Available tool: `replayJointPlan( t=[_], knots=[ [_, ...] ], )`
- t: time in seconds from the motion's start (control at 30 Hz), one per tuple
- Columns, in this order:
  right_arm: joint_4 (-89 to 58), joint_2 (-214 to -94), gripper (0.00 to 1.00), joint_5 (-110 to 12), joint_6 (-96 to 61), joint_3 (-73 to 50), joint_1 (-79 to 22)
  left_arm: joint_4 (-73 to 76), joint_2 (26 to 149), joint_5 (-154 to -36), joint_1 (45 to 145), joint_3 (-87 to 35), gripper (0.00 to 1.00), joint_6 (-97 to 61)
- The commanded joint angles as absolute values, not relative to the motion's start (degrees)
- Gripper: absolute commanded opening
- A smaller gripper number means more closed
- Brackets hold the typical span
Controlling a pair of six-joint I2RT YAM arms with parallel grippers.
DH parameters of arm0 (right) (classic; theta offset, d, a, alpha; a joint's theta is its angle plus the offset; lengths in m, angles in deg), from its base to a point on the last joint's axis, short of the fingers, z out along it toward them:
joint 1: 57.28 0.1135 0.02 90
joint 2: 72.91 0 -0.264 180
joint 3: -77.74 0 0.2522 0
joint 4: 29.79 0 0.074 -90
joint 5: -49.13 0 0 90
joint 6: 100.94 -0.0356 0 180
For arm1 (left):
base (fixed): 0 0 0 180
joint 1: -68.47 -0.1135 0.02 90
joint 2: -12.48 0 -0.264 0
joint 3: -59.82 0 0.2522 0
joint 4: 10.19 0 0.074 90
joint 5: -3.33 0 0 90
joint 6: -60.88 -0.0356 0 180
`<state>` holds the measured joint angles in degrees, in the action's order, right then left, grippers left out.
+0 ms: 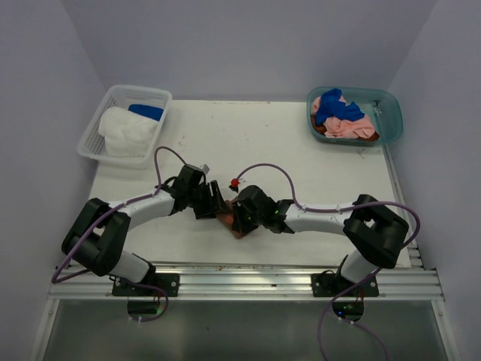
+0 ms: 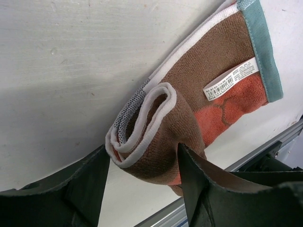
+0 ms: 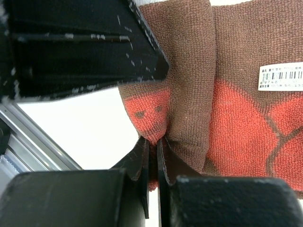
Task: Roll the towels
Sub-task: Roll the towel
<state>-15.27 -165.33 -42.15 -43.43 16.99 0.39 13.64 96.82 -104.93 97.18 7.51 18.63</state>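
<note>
Pinching a fold of the brown towel [image 3: 236, 142], the right gripper [image 3: 154, 144] anchors it on the table [image 2: 71, 56] while the left gripper [image 2: 142, 153], jaws apart, straddles its rolled end, seemingly to turn it

We're looking into a boxed-in booth here. The back wall [image 1: 248, 45], left wall [image 1: 37, 120] and right wall [image 1: 451, 150] are all flat pale panels with a faint lavender tint, and the side ones angle in toward the back. The counter [image 1: 255, 143] is matte white, with a few small scuffs and specks up close. A slotted silver aluminium rail [image 1: 248, 277] runs along its near edge, and a narrower strip [image 1: 400, 203] follows the right edge. Below the rail we see a dull grey-green panel [image 1: 248, 331]. The light is soft and even, with blurry shadows.
</note>
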Motion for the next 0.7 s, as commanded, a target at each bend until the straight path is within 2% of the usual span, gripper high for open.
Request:
replayJointPlan(
  t=[0.0, 0.17, 0.27, 0.3, 0.4, 0.43, 0.5, 0.67],
  knots=[
    [-17.78, -162.47, 0.00, -43.07, -44.51, 17.74, 0.21, 11.22, 97.29, -102.76, 97.48, 8.17, 0.61, 19.93],
    [-17.70, -162.12, 0.00, -42.90, -44.25, 18.01, 0.21, 9.02, 99.40, -101.70, 97.48, 8.53, 0.51, 20.98],
    [-16.56, -161.77, 0.00, -42.19, -43.20, 17.48, 0.29, 8.67, 100.20, -101.61, 97.48, 7.91, 0.39, 21.33],
    [-16.20, -161.59, 0.00, -41.85, -42.76, 17.22, 0.21, 8.76, 100.20, -101.61, 97.57, 7.91, 0.33, 21.33],
    [-9.89, -161.24, 0.23, -38.18, -40.04, 13.80, 1.26, 10.07, 99.32, -101.17, 97.57, 7.56, 0.20, 21.68],
    [-6.57, -160.98, 0.39, -35.89, -38.38, 11.53, 2.91, 11.21, 99.15, -100.99, 97.57, 7.47, 0.18, 21.77],
    [-3.56, -160.89, 0.50, -30.63, -36.87, 9.32, 4.50, 12.44, 98.79, -100.73, 97.65, 6.94, 0.14, 21.77],
    [1.64, -162.73, 0.53, -23.04, -33.62, 5.18, 6.44, 14.20, 97.91, -101.17, 97.57, 6.59, 0.12, 22.12]
  ],
)
